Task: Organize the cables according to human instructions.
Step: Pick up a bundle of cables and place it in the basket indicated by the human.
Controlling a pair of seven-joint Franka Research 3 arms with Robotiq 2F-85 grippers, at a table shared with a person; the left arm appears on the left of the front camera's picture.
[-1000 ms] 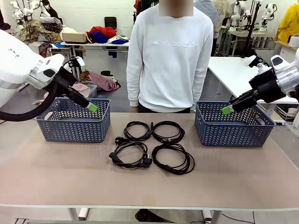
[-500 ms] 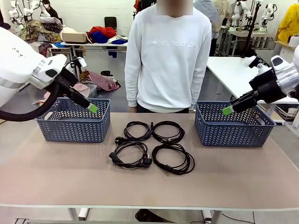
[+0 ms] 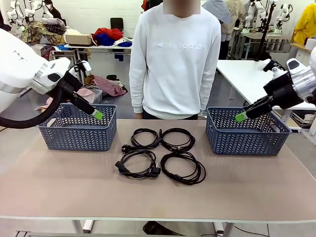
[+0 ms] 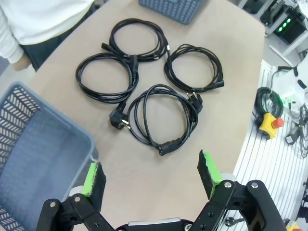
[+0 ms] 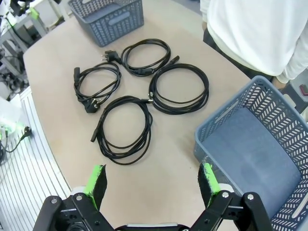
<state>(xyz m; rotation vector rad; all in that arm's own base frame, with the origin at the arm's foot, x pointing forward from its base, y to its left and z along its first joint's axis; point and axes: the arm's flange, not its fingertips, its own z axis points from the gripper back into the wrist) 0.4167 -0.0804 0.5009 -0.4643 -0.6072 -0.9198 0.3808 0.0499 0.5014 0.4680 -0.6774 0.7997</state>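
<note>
Cables, four thin black power cords with plugs at the ends, each wound into a flat loop, lie in a two-by-two block at the middle of the beige table top (image 3: pixel 59 182). The far-left coil (image 3: pixel 144 130) and far-right coil (image 3: pixel 177 130) touch where their loops meet. The near-left coil (image 3: pixel 137 153) and near-right coil (image 3: pixel 197 174) lie just beside each other, closer to the robot's edge. All four rest flat on the table, between the two baskets and apart from both.

To the robot's left of the block stands a blue-grey plastic basket with lattice walls (image 3: pixel 74 136). A matching right-hand basket (image 3: pixel 242 140) stands on the other side. Both sit toward the far edge.

The left gripper (image 3: pixel 98 114), black with green pads, hangs in the air over the right end of the left-hand basket, tilted down toward the table. In the left wrist view its fingers stand wide apart with nothing between them, the basket corner is at lower left and the coils lie ahead.

The right gripper (image 3: pixel 240 116) hangs over the left end of the right-hand basket, angled down likewise. Its jaws are spread fully and grip nothing. In the right wrist view the basket is at lower right and the coils lie beyond.

A person in a white sweatshirt (image 3: pixel 175 64) stands at the far edge, behind the gap between the baskets, arms down.
</note>
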